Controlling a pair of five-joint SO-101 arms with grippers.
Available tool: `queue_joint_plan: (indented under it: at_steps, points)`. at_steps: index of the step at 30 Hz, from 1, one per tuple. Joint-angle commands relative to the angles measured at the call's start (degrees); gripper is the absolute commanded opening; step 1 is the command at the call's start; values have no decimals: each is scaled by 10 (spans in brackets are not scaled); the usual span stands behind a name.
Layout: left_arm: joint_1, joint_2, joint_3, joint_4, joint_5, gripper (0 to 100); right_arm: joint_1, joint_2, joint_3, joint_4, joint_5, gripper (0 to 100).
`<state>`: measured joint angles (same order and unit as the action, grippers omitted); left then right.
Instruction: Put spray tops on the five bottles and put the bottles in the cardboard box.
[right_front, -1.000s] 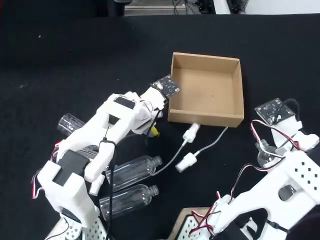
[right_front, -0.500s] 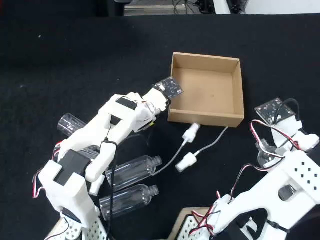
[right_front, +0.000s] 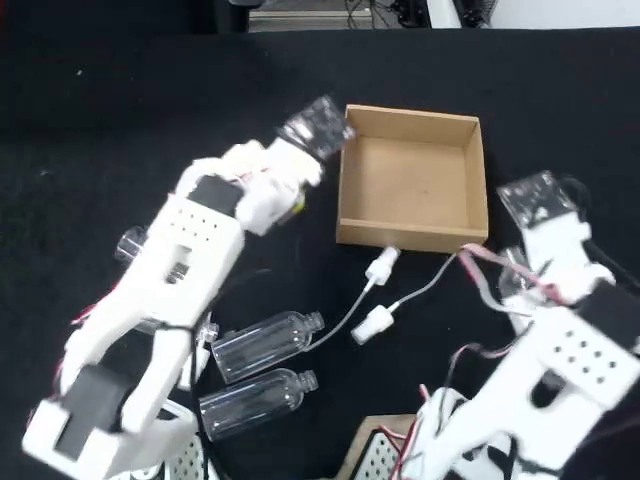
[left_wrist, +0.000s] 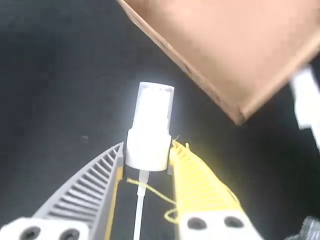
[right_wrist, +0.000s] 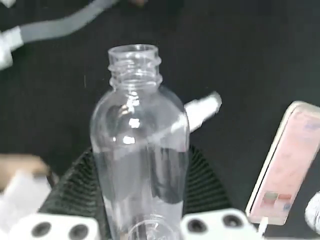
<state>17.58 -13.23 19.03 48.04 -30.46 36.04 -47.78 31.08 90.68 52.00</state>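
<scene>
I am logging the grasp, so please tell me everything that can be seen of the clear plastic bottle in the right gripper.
The clear plastic bottle is transparent and looks empty, with rounded shoulders and a threaded neck. Its mouth is open; no spray top is on it. The right gripper is shut on its body, a dark ribbed finger on each side, the neck pointing away from the wrist.

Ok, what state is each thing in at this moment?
left gripper: shut on the held top.
right gripper: shut on the held bottle, which is uncapped.
box: upright, top open.
two lying bottles: on their sides, uncapped.
two loose tops: lying flat, on no bottle.
left bottle: mostly behind an arm, cap state unclear.
</scene>
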Motion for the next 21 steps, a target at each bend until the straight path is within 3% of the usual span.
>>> queue_joint_plan:
  at_steps: [1,6,10,18,21]
  points:
    - [-17,-106,-76,14,71,65,-99,-80,-15,-47,-134,10]
    - [-21,-180,-120,10,120,65,-228,-143,2,-107,-273,10]
    - [-15,-195,-186,9,175,65,-306,-149,51,-220,-378,10]
    - [1,-180,-279,8,282,65,-364,-153,213,-527,-502,11]
    - [1,-180,-256,-41,302,65,-377,-153,285,-619,-523,11]
